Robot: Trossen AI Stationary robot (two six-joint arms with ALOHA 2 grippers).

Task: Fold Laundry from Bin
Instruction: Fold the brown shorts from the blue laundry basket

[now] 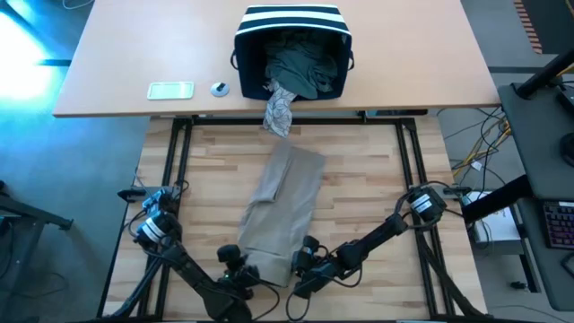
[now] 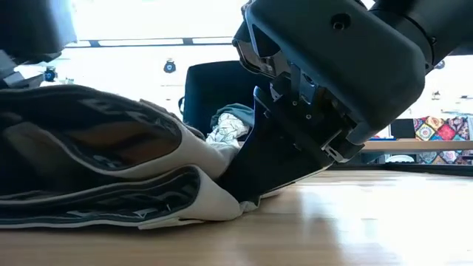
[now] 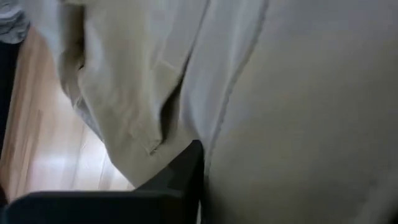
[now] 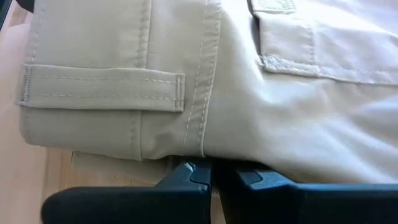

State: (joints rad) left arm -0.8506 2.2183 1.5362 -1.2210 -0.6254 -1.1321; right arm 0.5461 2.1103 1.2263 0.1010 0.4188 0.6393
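Note:
A tan garment (image 1: 282,211) lies flat and lengthwise on the wooden table, its near end, which has a belt loop (image 4: 99,87), between my two grippers. My right gripper (image 1: 300,265) is shut at the near right corner of that end. My left gripper (image 1: 238,269) is at the near left corner, where cloth fills the left wrist view. The striped navy bin (image 1: 291,49) lies tipped on the far desk, its mouth toward the table. Dark green laundry (image 1: 303,67) fills the mouth, and a grey-white patterned piece (image 1: 280,109) hangs out over the desk edge. My right gripper has the tan garment's right side edge (image 4: 205,152), beside a vertical seam, where the cloth covers its fingertips. The fingers (image 4: 186,174) come slanting down from the table's near right side. The garment's folded layers (image 2: 111,177) rest on the table.
A pale green flat object (image 1: 170,90) and a small round one (image 1: 219,88) lie on the far desk left of the bin. Bare wood (image 1: 377,197) lies on both sides of the garment.

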